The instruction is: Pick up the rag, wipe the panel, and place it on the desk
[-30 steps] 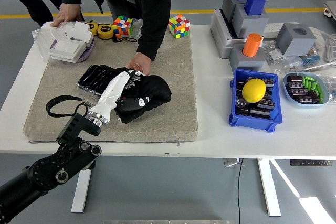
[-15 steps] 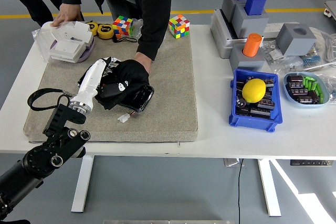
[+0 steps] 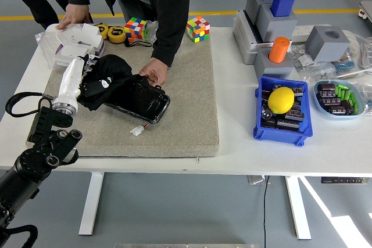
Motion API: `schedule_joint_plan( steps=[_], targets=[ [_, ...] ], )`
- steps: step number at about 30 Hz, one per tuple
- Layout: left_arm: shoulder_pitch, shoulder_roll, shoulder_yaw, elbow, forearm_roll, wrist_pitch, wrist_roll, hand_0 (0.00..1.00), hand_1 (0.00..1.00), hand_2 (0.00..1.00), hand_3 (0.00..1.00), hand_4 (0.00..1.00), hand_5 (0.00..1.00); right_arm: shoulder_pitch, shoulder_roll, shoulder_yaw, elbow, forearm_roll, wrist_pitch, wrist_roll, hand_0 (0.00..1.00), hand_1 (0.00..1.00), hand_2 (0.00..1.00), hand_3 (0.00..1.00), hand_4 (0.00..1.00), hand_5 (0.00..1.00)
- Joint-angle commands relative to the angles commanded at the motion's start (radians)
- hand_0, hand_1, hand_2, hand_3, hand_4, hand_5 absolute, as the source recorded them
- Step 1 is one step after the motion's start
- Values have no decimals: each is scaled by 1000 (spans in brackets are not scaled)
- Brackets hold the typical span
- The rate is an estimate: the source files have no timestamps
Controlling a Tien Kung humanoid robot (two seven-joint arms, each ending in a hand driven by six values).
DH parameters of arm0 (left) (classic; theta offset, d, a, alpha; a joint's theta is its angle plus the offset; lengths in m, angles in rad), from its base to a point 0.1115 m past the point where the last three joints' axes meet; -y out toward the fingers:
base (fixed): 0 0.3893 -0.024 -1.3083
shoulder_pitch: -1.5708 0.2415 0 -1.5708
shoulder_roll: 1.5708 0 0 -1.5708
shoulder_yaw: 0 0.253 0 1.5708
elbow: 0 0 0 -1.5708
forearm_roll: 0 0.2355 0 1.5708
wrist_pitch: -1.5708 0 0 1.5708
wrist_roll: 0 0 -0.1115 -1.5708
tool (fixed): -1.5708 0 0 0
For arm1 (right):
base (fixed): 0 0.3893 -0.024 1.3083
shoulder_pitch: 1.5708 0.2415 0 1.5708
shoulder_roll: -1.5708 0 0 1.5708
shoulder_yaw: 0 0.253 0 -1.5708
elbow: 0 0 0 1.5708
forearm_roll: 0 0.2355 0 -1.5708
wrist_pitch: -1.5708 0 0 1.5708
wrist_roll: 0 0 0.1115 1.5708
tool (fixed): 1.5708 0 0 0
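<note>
A: So where is the rag?

B: Bunched black cloth at the left end of the panel, on the grey mat. The robot's left hand seems clamped on it, pressing down, likely mid-wipe.

A: And the panel, is it loose?

B: No. A person's hand rests on its far right corner, probably to steady it against the wiping. Their other hand lies on a white box far left.

A: The right arm?

B: Out of view.
</note>
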Motion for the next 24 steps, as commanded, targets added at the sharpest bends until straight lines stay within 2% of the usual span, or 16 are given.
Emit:
schedule_joint_plan(
  steps=[5,12,18,24],
  targets=[
    [-11,-4,-27,42,9,4,-14,226,305,359,571,703,2,1,2,-1,0,1,0,0,531,554,490,521,890,346],
    [-26,-7,-103,109,26,22,-45,226,306,360,571,703,2,0,1,0,0,2,0,0,531,554,490,522,890,346],
    [-25,-4,-119,114,18,34,-64,226,306,360,572,702,2,-1,2,-1,0,0,0,0,531,553,490,522,889,345],
    [-3,-1,-67,78,0,24,-52,225,307,361,572,703,2,0,2,-2,2,4,1,1,532,553,490,521,889,346]
  ],
)
